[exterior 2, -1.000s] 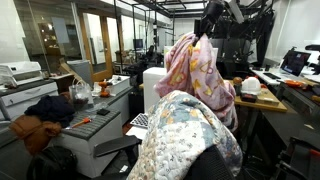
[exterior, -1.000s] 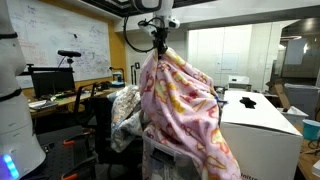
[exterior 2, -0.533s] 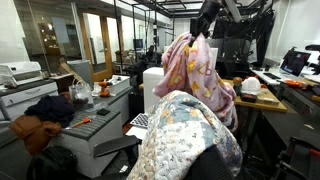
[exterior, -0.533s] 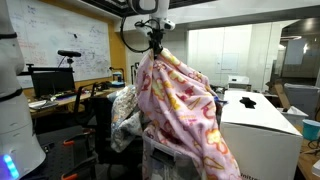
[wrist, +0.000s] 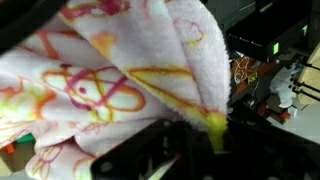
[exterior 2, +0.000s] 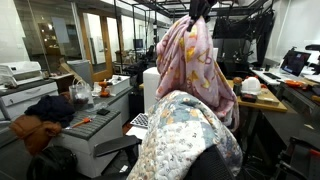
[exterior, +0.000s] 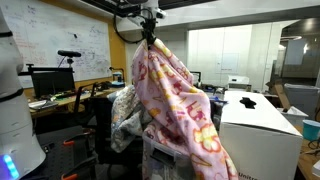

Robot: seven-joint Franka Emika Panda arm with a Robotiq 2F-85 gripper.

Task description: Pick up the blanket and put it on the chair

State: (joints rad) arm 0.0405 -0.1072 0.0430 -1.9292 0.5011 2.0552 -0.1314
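Observation:
The pink blanket with yellow and white shapes hangs in a long drape from my gripper, which is shut on its top. It also shows in an exterior view, hanging below the gripper. In the wrist view the blanket fills much of the frame, pinched between the jaws. The black chair stands beside and below the hanging blanket, with a grey-and-white patterned cloth draped over it. That cloth fills the foreground in an exterior view.
A white box stands right beside the blanket. Desks with monitors line the wall. A table with a helmet and a printer stand around the workspace.
My gripper has risen, lifting the blanket higher so it hangs longer and straighter than before.

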